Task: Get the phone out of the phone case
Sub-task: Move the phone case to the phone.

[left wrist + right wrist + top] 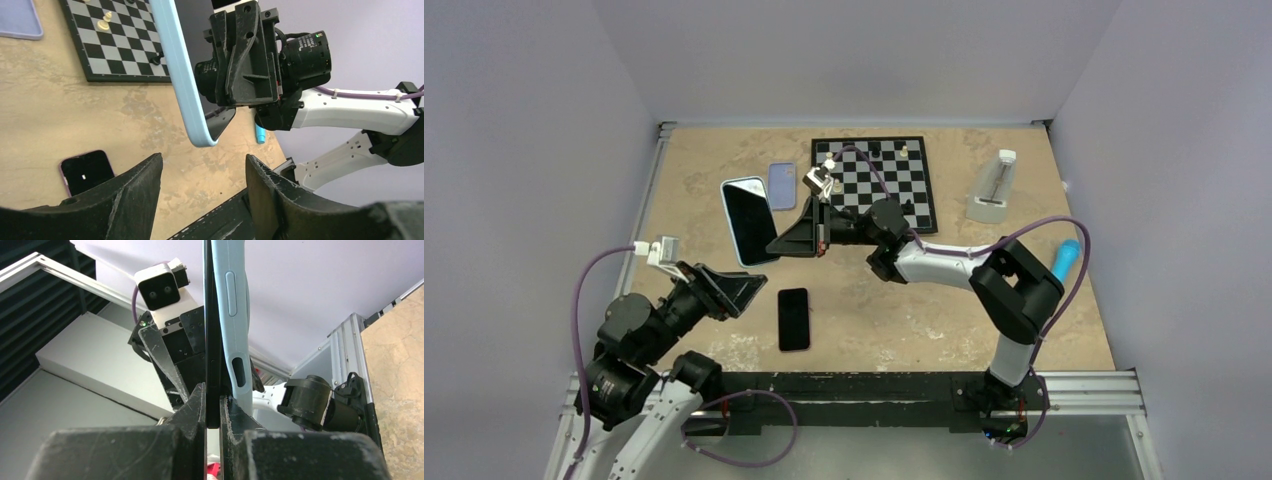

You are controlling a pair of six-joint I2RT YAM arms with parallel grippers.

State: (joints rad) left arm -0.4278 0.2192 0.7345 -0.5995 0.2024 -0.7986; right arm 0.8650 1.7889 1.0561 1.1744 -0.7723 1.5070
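Here, the right gripper (212, 407) is clamped on the phone (212, 340), holding it and its light blue case (231, 340) above the table (874, 300), left of the chessboard (894, 190).
The left gripper (202, 165) hovers just near of the case's lower corner, jaws apart and empty. It should probably pinch the case lip alone, clear of the screen, then peel steadily while the right holds firm. Catching both layers would free nothing.

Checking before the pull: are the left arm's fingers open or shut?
Open. The left fingers stand spread with nothing between them; the phone is beyond them, held by the right gripper.
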